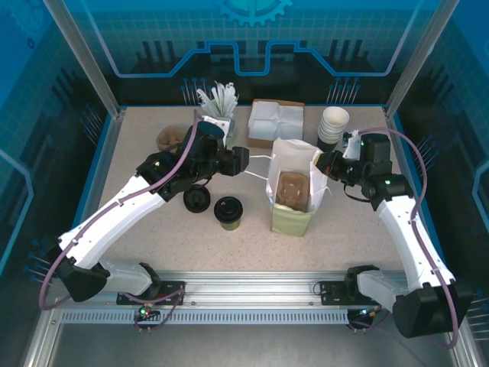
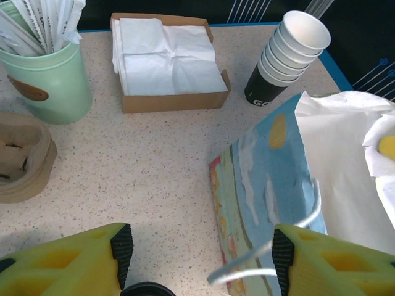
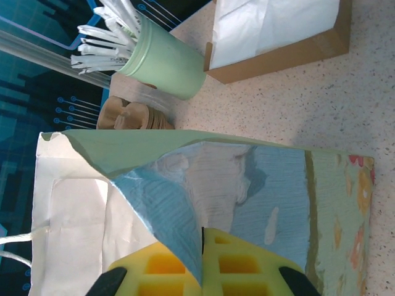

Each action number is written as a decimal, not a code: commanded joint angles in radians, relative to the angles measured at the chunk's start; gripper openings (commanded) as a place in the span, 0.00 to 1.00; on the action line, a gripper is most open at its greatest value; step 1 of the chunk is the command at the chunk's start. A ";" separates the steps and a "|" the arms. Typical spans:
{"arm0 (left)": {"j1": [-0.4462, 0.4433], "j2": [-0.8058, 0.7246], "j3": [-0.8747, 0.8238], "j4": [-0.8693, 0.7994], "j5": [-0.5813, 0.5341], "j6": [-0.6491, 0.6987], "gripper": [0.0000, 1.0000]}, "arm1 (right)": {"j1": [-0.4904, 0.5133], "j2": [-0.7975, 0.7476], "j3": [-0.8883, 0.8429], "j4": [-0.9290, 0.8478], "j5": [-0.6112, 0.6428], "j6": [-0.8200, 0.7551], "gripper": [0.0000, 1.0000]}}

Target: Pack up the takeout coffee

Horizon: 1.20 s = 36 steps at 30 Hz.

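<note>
The takeout coffee (image 1: 228, 211), a small dark cup with a black lid, stands on the table left of the paper bag (image 1: 293, 191). The bag stands open and upright, with a brown cardboard insert inside. My left gripper (image 1: 246, 160) is open at the bag's upper left, well above the cup. In the left wrist view its fingers (image 2: 202, 253) straddle the bag's white handle loop (image 2: 295, 234) without closing on it. My right gripper (image 1: 326, 162) is shut on the bag's right rim; the right wrist view shows the paper pinched between the yellow fingers (image 3: 202, 237).
A loose black lid (image 1: 196, 199) lies left of the coffee. Along the back stand a mint holder of white stirrers (image 1: 218, 115), a napkin box (image 1: 276, 122), stacked lidless cups (image 1: 332, 126) and brown cup carriers (image 1: 172, 138).
</note>
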 commanded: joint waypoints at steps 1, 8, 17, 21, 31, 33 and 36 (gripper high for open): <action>0.012 0.003 0.005 -0.039 -0.014 0.005 0.65 | -0.025 0.029 0.055 -0.037 -0.044 0.009 0.07; 0.011 -0.051 -0.083 -0.081 -0.058 0.007 0.68 | -0.050 0.057 0.137 -0.133 -0.005 -0.046 0.36; -0.057 -0.196 -0.322 -0.058 -0.058 0.002 0.80 | -0.115 0.018 0.276 -0.273 0.039 -0.167 0.59; -0.077 -0.208 -0.404 -0.059 -0.066 -0.038 0.85 | -0.139 0.011 0.342 -0.339 0.049 -0.246 0.60; -0.146 -0.140 -0.546 0.008 -0.104 -0.103 0.95 | -0.180 -0.045 0.329 -0.383 0.060 -0.299 0.60; -0.149 -0.135 -0.562 0.034 -0.102 -0.103 0.93 | -0.182 -0.046 0.321 -0.388 0.047 -0.300 0.60; -0.149 -0.116 -0.557 0.045 -0.097 -0.100 0.91 | -0.188 -0.044 0.309 -0.384 0.008 -0.301 0.60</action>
